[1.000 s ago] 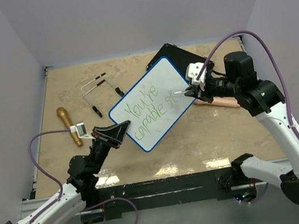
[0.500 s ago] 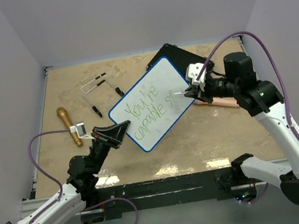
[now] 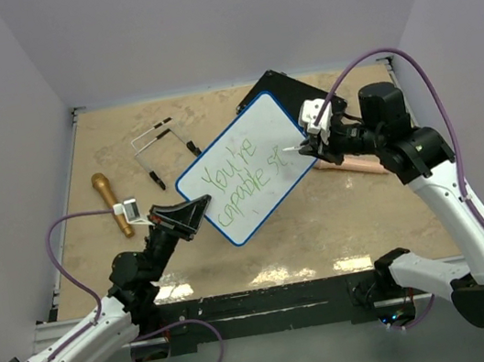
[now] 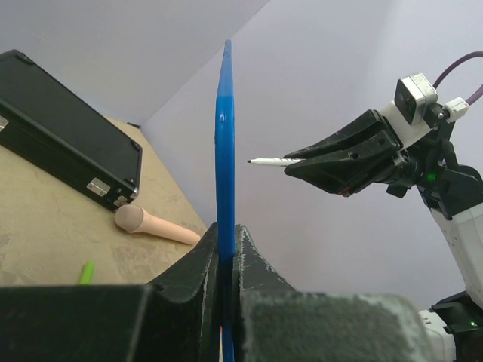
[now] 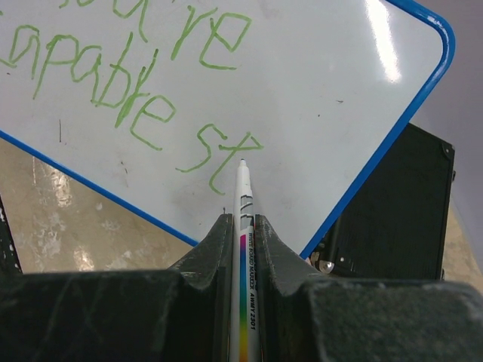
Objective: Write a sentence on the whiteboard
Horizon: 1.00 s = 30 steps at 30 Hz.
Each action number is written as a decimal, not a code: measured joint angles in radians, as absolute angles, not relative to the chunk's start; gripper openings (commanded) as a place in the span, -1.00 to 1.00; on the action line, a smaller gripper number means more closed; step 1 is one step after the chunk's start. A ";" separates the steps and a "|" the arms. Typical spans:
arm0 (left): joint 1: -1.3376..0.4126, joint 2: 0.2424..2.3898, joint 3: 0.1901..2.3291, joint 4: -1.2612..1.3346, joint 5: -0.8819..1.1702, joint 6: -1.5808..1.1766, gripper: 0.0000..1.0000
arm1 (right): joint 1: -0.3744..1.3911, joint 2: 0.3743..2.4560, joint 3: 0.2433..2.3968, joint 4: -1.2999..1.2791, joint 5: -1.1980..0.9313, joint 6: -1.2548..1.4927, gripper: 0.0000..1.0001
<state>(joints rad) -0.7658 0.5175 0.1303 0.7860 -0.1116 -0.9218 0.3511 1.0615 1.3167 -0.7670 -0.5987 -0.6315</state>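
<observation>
Top external: our right gripper (image 3: pixel 309 146), clenched on the marker (image 3: pixel 291 148), has barely moved, tip seemingly just off the whiteboard (image 3: pixel 261 127), which our left gripper (image 3: pixel 191 212) clamps raised over the bench (image 3: pixel 367 206). The sentence (image 3: pixel 240 178) stops at "st", so more remains.

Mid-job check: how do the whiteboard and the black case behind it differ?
The whiteboard is white with a blue rim; the black case is black all over. The whiteboard is clamped by its edge in the left gripper and held up at a tilt; the case lies flat on the table. The whiteboard carries green writing; the case bears none. Both are flat rectangles.
</observation>
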 measured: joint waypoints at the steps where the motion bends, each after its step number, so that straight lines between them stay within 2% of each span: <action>1: -0.766 0.518 0.129 0.789 -0.112 -0.922 -1.00 | 0.351 1.061 1.317 -0.766 -0.593 -0.631 -1.00; 30: -0.766 0.525 0.120 0.792 -0.109 -0.922 -1.00 | 0.351 1.114 1.300 -0.776 -0.539 -0.640 -1.00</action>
<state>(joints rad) -0.7658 0.5251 0.1196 0.7918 -0.1093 -0.9218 0.3511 1.1137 1.2999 -0.7761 -0.5388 -0.6403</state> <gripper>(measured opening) 0.078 0.135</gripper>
